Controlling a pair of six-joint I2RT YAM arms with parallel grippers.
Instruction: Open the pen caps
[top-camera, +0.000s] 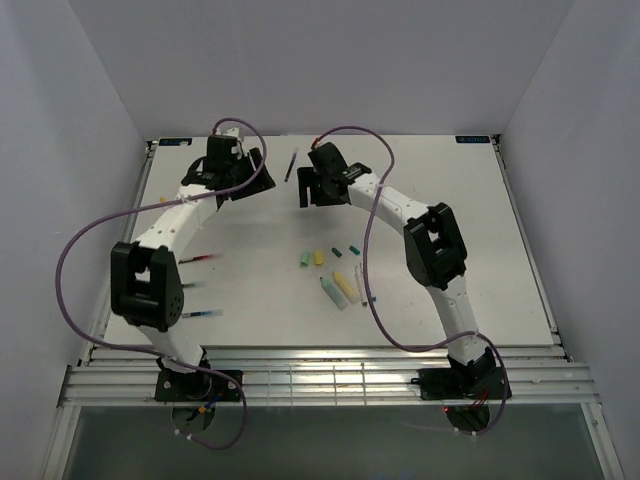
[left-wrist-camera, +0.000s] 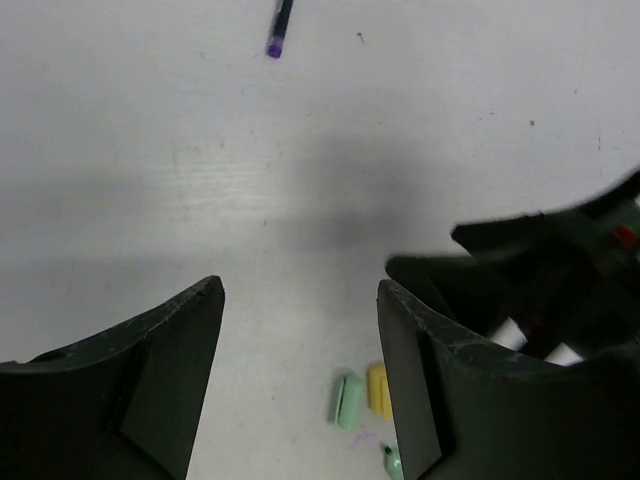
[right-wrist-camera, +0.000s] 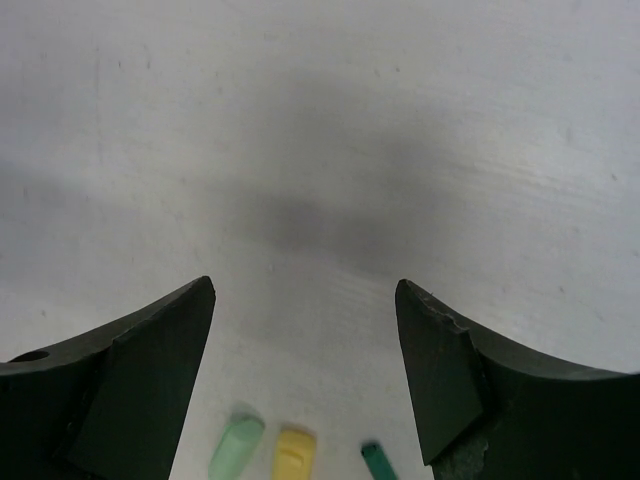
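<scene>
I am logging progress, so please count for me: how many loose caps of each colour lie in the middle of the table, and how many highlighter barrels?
Pale green cap: 1
Yellow cap: 1
Dark caps, teal as far as I can tell: 2
Highlighter barrels, green and yellow: 2
Total: 6

Left gripper (left-wrist-camera: 300, 290) spread, right gripper (right-wrist-camera: 305, 287) spread, both empty
</scene>
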